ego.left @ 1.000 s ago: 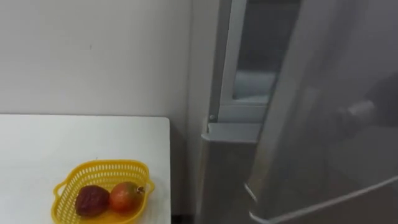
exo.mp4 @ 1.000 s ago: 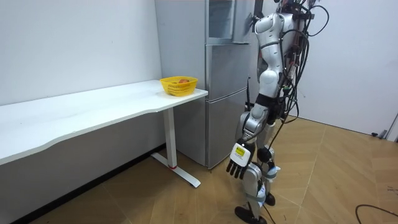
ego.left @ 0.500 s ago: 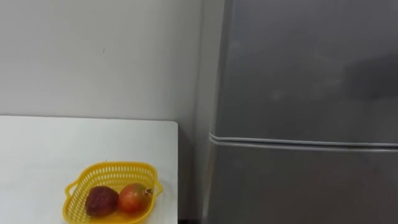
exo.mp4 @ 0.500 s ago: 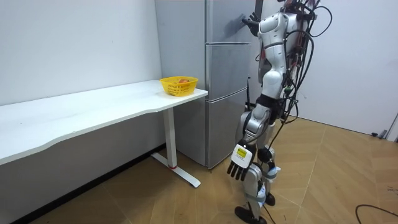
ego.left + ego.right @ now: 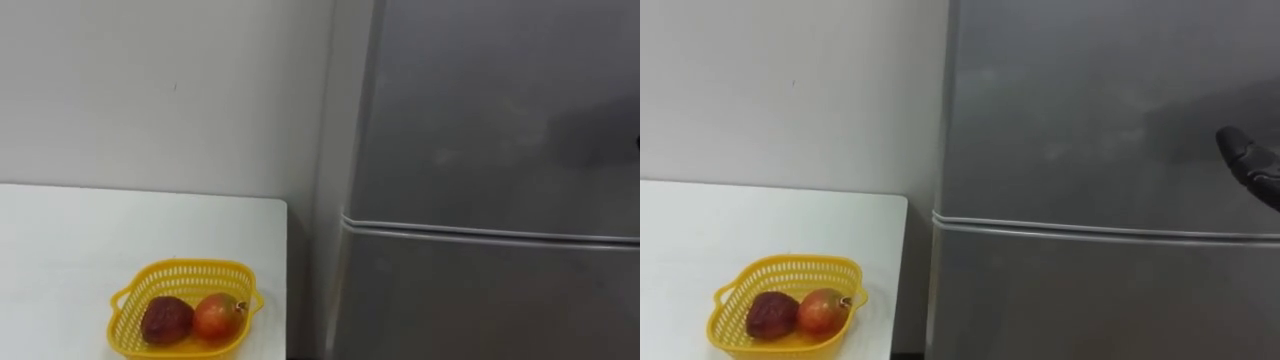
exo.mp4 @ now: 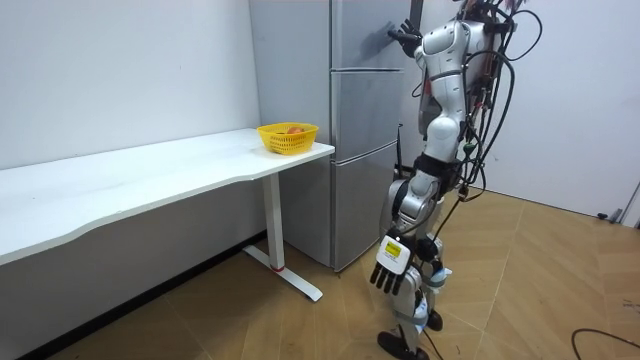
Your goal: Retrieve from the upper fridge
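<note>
Grey steel fronts the fridge (image 5: 1100, 290), its upper door (image 5: 1090, 100) shut flush above the seam. Down and left of the raised fingers, the white desk (image 5: 60, 240) stands close against the fridge side. It carries a yellow basket (image 5: 180, 265). The right hand (image 5: 1245, 158) is at the upper door, touching or just off it, fingers straight and holding nothing. The left hand (image 6: 390, 272) hangs by the thigh, fingers relaxed and empty. In the basket a dark red fruit (image 5: 167, 320) touches a red-orange fruit (image 5: 218, 317), probably the retrieved goods. The step looks like seating the door: press flat near its free edge, then draw straight back. Open floor behind the robot gives room, with the desk corner well left of the fingers.
</note>
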`<state>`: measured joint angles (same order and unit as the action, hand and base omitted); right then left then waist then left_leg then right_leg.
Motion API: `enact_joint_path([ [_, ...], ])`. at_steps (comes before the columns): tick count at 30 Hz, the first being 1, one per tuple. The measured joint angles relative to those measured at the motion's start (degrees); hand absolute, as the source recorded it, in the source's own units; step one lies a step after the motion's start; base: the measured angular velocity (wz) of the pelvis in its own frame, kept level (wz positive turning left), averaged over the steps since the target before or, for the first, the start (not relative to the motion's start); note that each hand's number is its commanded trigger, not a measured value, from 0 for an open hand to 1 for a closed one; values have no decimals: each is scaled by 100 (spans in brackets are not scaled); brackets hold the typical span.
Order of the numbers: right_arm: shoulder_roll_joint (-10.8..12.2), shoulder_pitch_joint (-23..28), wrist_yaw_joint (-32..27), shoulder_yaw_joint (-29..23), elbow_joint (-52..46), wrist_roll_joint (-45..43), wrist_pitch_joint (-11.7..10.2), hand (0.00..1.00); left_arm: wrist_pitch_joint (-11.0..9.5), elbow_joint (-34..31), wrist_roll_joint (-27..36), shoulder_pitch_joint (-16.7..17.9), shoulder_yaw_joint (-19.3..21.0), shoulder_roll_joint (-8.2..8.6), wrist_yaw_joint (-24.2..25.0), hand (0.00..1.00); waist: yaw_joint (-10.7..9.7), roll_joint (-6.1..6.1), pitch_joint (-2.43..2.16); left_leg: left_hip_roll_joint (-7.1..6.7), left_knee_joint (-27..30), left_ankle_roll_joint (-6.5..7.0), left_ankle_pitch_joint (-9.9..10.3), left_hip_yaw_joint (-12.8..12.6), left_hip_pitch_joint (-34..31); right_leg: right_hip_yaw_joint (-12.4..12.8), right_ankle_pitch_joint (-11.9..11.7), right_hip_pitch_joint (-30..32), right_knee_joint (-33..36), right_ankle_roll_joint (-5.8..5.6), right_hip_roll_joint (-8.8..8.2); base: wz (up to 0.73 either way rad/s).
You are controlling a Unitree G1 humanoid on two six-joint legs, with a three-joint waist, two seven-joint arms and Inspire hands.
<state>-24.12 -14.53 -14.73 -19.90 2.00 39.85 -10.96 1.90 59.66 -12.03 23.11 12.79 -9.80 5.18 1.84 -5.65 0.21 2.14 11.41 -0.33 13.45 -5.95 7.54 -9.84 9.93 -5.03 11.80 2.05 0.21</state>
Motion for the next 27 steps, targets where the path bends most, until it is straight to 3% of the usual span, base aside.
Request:
enact_joint_path([
  [4, -1, -2, -11, -27, -39, 8, 27, 0, 21, -23, 4, -9, 1, -7, 26, 0, -25, -2, -5, 1, 1, 0, 0, -8, -1, 2, -1, 7, -5, 0, 1, 0],
  [6, -24, -3, -13, -54, -89, 10, 105, 0, 22, -20, 5, -15, 2, -7, 42, 0, -75, -25, -29, -6, 0, 0, 0, 6, -15, -13, 0, 8, -4, -1, -5, 4],
  [13, -112, -2, -137, -142, -282, 61, 307, 0, 28, -43, 5, -14, 48, -8, 25, 0, -194, 11, -47, -12, 8, 1, -1, 10, -23, -3, -2, 7, -3, -7, 3, 1],
  [18, -349, -1, -267, -301, -228, 687, 351, 0, 21, -16, 9, 17, 57, -10, -12, 0, -316, 46, -57, -12, -12, 1, 0, 9, -24, 12, 3, 16, -28, -15, 6, 0],
  [22, -520, 13, -411, -630, 179, 1170, 359, 0, 16, -25, 50, 19, 65, -34, -127, 0, -425, 16, -62, -7, -9, 0, -1, 40, -24, -34, 5, 2, -119, -17, -3, 7],
  [25, -557, 54, -627, -986, 497, 1404, 427, 0, 20, -68, 47, 24, 94, -37, -130, 0, -534, -27, -40, -7, -9, -1, -1, 61, -43, -49, 8, 12, -137, -19, -7, 5],
  [27, -577, 75, -752, -1178, 705, 1516, 442, 0, 21, -128, 48, 33, 157, -37, -129, 0, -646, -32, -50, -4, -4, -1, -1, 63, -86, -50, 7, 16, -191, -19, -4, 2],
])
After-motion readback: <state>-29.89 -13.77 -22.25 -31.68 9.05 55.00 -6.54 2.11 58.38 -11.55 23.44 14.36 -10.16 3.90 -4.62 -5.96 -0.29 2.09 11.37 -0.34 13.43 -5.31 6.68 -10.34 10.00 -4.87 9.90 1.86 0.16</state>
